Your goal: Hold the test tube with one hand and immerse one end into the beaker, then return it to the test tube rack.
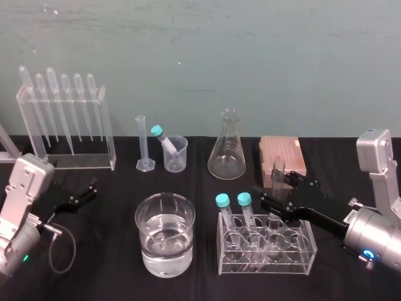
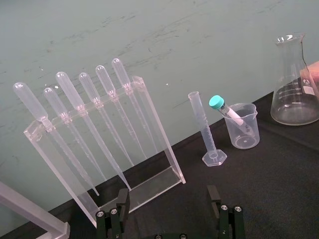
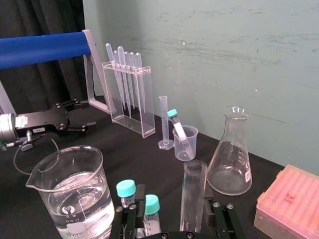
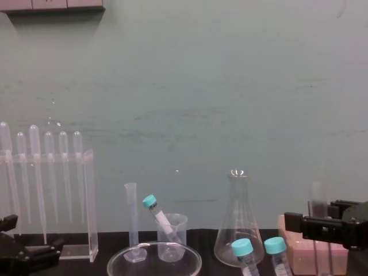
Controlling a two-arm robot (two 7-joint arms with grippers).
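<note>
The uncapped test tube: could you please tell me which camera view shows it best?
The right wrist view: the test tube stands close up between the right hand's open fingers. The head view shows its top behind that hand; the chest view shows it faintly, at the right.

Left gripper: matte black, two slim fingers on a flat black body bearing a small white label. The finger mounts are fastened with silver socket-head screws. Left wrist housing: boxy, silver-grey, rounded corners, with a green indicator light. A thin grey cable forms a loop beside it. Right gripper: identical black construction, white printed label. Right wrist: silver cylinder with a blue ring light, adjoining a grey angular housing
</note>
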